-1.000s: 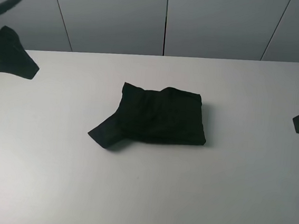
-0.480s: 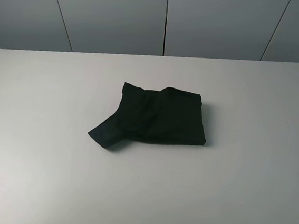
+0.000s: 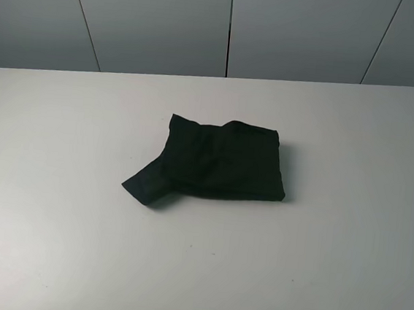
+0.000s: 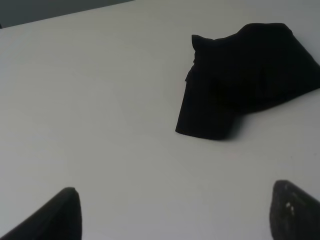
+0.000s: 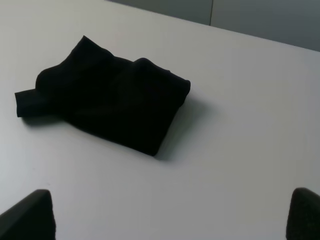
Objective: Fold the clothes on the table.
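T-shirt point(image 3: 225, 162) sits mid desk point(image 3: 344, 249), folded into small black bundle, one sleeve poking out. We think job nearly done. Our left fingers point(image 4: 60, 215) and right fingers point(image 5: 30, 215) spread apart, holding nothing.

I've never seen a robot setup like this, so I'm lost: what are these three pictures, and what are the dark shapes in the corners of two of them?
It is a two-armed robot, photographed by three cameras at once. One camera looks down from high up; the other two ride on the arms' wrists. The dark corner shapes are each claw's fingertips: the left claw and the right claw, both spread open and holding nothing. On the white table lies a black shirt, folded into a bundle with one sleeve sticking out. The high view shows no arms.
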Tool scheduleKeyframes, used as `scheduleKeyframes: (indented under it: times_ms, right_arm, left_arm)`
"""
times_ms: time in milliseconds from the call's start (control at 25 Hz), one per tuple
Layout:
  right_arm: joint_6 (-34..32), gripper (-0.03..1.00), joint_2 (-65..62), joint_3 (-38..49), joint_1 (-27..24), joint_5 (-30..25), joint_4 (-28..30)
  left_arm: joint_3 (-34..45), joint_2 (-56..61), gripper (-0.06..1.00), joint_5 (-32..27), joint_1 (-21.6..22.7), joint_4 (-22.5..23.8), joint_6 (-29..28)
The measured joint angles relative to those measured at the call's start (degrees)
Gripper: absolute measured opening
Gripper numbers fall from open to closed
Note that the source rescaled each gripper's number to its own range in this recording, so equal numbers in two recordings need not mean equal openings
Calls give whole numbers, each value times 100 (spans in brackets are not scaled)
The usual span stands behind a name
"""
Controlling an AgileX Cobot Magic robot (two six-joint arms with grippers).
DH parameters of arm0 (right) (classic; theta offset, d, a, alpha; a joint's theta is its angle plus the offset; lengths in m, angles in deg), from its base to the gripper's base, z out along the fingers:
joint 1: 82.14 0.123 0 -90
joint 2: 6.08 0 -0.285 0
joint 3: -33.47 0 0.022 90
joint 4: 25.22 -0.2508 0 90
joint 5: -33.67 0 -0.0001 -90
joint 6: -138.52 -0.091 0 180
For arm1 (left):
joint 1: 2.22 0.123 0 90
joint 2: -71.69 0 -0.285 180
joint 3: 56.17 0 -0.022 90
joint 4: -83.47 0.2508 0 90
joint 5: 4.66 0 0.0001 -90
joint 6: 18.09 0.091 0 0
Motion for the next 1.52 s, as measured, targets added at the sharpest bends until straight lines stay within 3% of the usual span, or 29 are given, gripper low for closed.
scheduleKeyframes:
  times_ms: [600,760,1000,1160,1520]
  right_arm:
    - [86,100,-26,89,-10,157,0]
    - [43,100,-26,89,-340,157,0]
    - [-69,100,-26,89,-1556,169,0]
    - [-212,100,-26,89,-1953,169,0]
    - [-212,100,-26,89,-1963,169,0]
  left_arm:
    - [105,40,98,129,76,0,101]
    - [105,40,98,129,598,0,302]
    - [105,40,98,129,1881,0,324]
    - [105,40,98,129,2723,0,337]
    - [105,40,98,129,2907,0,348]
